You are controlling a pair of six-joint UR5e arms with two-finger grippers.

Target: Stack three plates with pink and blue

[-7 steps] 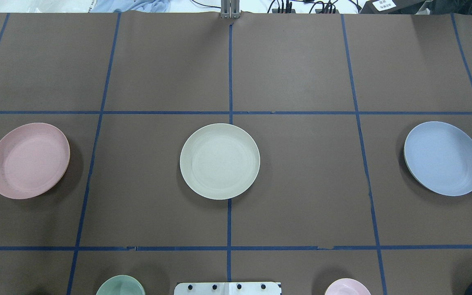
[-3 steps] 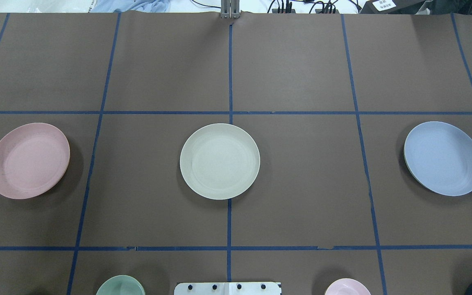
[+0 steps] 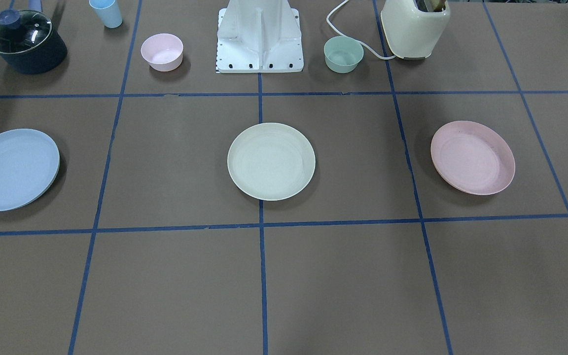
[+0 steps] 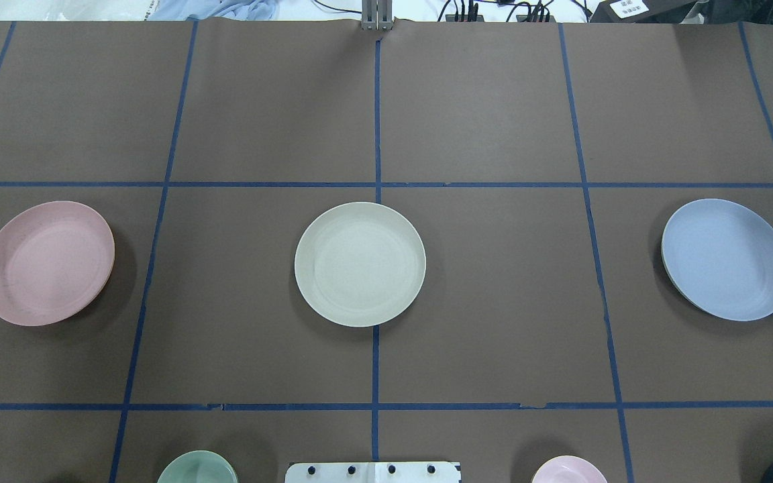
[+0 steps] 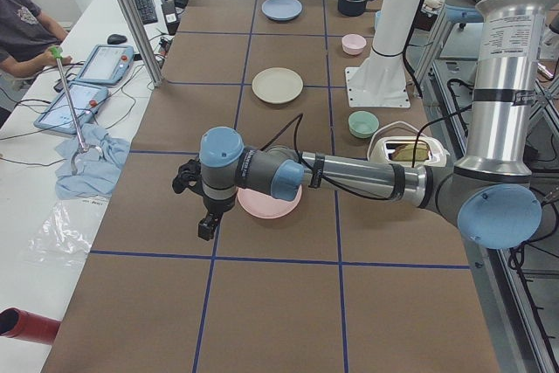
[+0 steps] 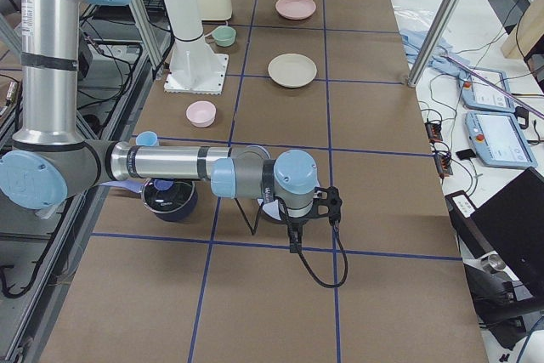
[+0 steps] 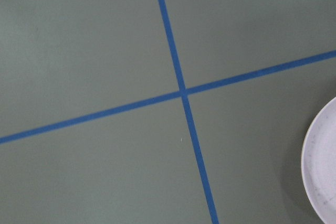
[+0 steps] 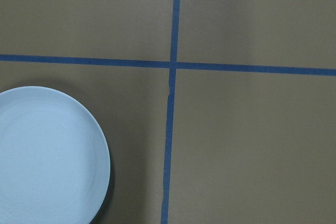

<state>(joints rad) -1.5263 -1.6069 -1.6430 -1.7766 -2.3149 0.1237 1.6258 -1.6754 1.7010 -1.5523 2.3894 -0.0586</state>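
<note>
Plates lie three in a row across the middle band of taped squares, each flat on the mat point(image 4: 494, 302) and well apart from its neighbours. The pink plate point(image 4: 47, 263) is at the robot's left end. The left gripper point(image 5: 206, 229) hangs above the mat just beside the plate's rim, on the side away from the robot's base. Its wrist camera looks down on a tape crossing, with the plate's edge at the lower right. The light blue plate point(image 4: 727, 259) is at the robot's right end. The right gripper point(image 6: 291, 240) hangs close by it, and the arm hides most of the plate in that side view. The right wrist camera shows the plate's round edge in its lower left corner, beside another tape crossing. Each gripper shows in a side view only, and the fingers of both are apart.

The cream-white plate point(image 4: 359, 264) sits in the centre, straddling the middle line of blue tape point(image 4: 376, 362). A stretch of brown mat and one tape line lie between it and each outer plate. Along the robot's side stand a pink bowl point(image 3: 161, 52), a mint-green bowl point(image 3: 343, 54), a light blue cup point(image 3: 106, 13), a dark pot with a glass lid point(image 3: 25, 42) and a cream toaster point(image 3: 414, 29), all well apart from the plates.

All three plates are round, shallow and matte, with a low raised rim. The mat looks like dull brown paper.
</note>
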